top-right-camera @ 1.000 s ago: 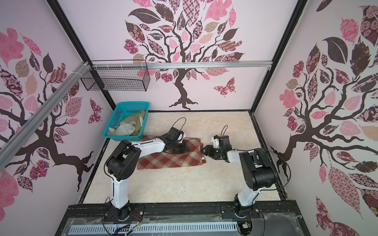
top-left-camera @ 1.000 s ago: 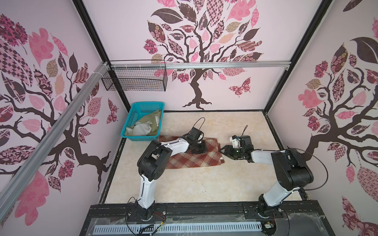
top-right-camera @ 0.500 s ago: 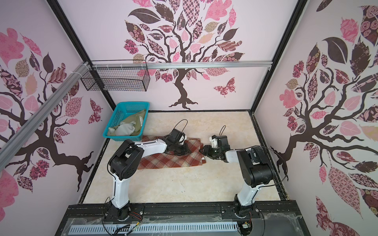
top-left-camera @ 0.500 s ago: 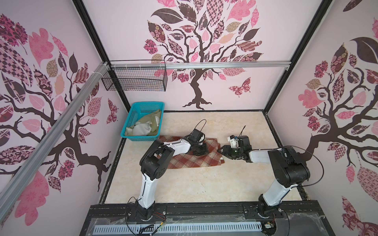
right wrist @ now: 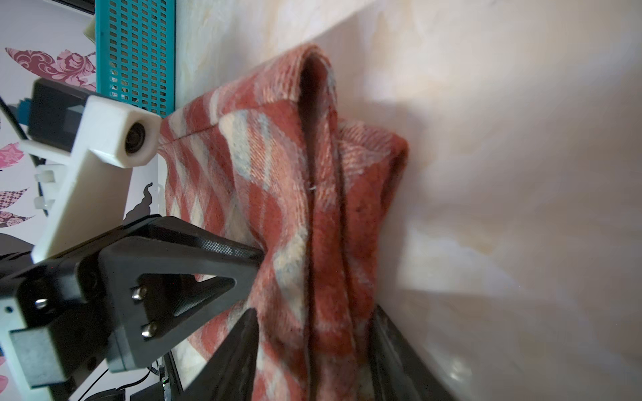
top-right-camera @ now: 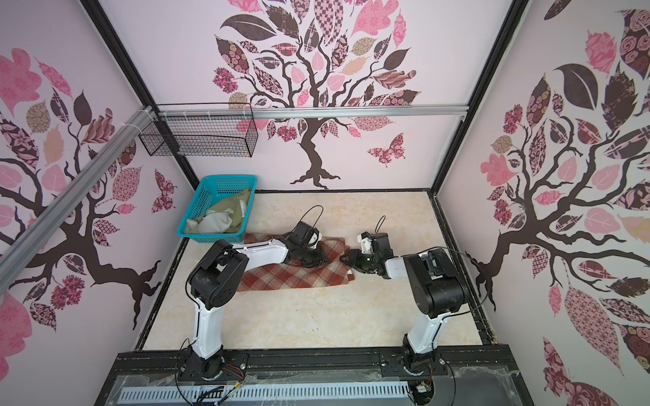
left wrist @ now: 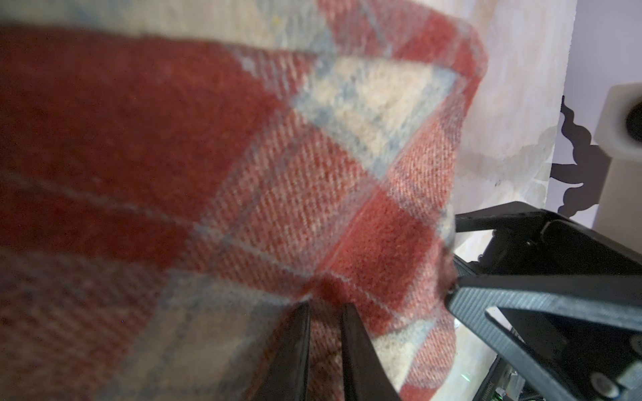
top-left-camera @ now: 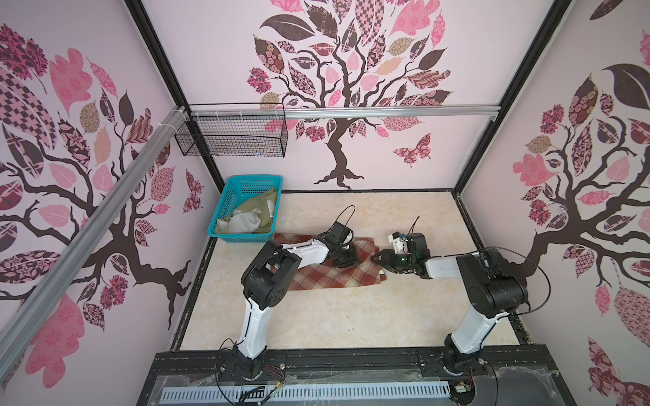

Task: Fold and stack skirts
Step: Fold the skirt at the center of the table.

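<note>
The rust-red and cream plaid skirt [top-left-camera: 327,277] [top-right-camera: 292,277] lies flat on the table, spread leftward under the left arm. My left gripper [top-left-camera: 351,260] [left wrist: 324,307] is slightly open over its cloth near the right end. My right gripper [top-left-camera: 375,258] [right wrist: 314,312] meets the skirt's right edge, jaws open on either side of the thick folded edge [right wrist: 323,208], with cloth filling the gap between them. The olive-green skirt [top-left-camera: 258,214] [top-right-camera: 228,211], its pale lining showing, lies crumpled in the basket.
The turquoise basket [top-left-camera: 253,180] [top-right-camera: 225,177] stands at the table's back left, touching the plaid skirt's far edge. A black wire basket [top-left-camera: 232,137] hangs on the back wall above it. Walls close in the table on three sides.
My right gripper has crept left onto the plaid skirt's edge and its jaws have narrowed. The left gripper has moved slightly right and down over the skirt.
</note>
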